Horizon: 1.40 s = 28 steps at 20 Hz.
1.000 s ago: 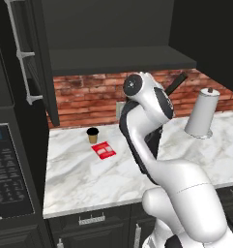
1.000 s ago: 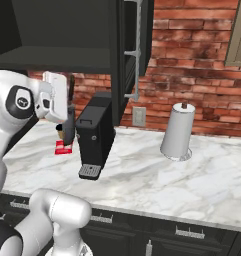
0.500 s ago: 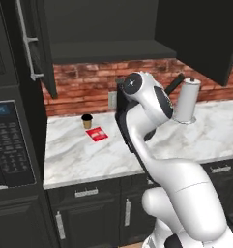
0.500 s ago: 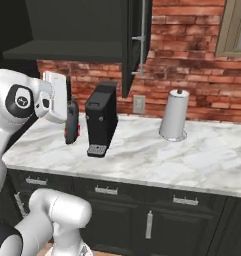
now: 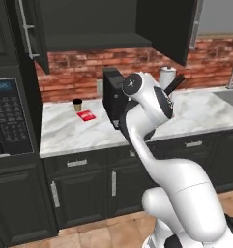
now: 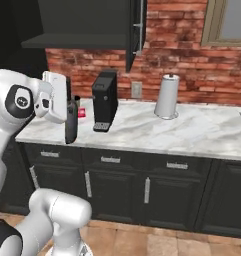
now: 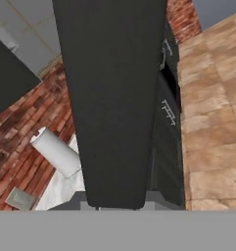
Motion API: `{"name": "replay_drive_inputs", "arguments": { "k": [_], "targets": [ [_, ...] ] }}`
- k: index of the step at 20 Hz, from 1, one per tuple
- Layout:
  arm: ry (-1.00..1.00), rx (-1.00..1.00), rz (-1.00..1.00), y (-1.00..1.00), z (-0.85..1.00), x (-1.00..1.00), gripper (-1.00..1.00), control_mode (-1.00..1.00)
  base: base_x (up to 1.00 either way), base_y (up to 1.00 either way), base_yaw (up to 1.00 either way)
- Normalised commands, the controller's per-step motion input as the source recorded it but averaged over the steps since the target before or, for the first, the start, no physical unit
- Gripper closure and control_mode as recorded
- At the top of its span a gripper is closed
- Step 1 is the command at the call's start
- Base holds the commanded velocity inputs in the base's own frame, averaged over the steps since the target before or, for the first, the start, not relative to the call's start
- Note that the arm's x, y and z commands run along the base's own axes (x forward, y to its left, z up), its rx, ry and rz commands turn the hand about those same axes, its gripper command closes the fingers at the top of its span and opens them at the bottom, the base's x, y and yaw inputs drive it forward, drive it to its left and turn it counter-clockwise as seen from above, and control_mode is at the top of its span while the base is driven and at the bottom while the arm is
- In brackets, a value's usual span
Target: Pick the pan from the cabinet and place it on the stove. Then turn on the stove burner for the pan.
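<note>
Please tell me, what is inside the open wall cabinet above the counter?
The cabinet stands open, and the part of its shelf that can be seen is bare and dark. Its upper interior lies beyond the picture, and the door hides one side.

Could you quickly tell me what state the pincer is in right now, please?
Pincer: shut on the pan, which hangs edge-on beside the arm, in front of the counter.

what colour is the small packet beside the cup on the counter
Red packet, clearest in the left base view.
</note>
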Motion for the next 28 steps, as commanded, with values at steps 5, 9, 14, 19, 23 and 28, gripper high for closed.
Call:
{"name": "replay_drive_inputs", "arguments": {
  "k": [5, 9, 14, 19, 23, 28],
  "targets": [
    [0.00, 0.00, 0.00, 0.00, 0.00, 0.00, 1.00, 1.00, -0.68, -0.40, -0.14],
    [0.00, 0.00, 0.00, 0.00, 0.00, 0.00, 1.00, 1.00, -0.38, -0.16, -0.36],
    [0.00, 0.00, 0.00, 0.00, 0.00, 0.00, 1.00, 1.00, -0.38, -0.22, -0.37],
    [0.00, 0.00, 0.00, 0.00, 0.00, 0.00, 1.00, 1.00, -0.42, -0.30, -0.37],
    [0.00, 0.00, 0.00, 0.00, 0.00, 0.00, 1.00, 1.00, -0.44, -0.30, -0.39],
    [0.00, 0.00, 0.00, 0.00, 0.00, 0.00, 1.00, 1.00, -0.45, -0.44, -0.38]
  ]
}}
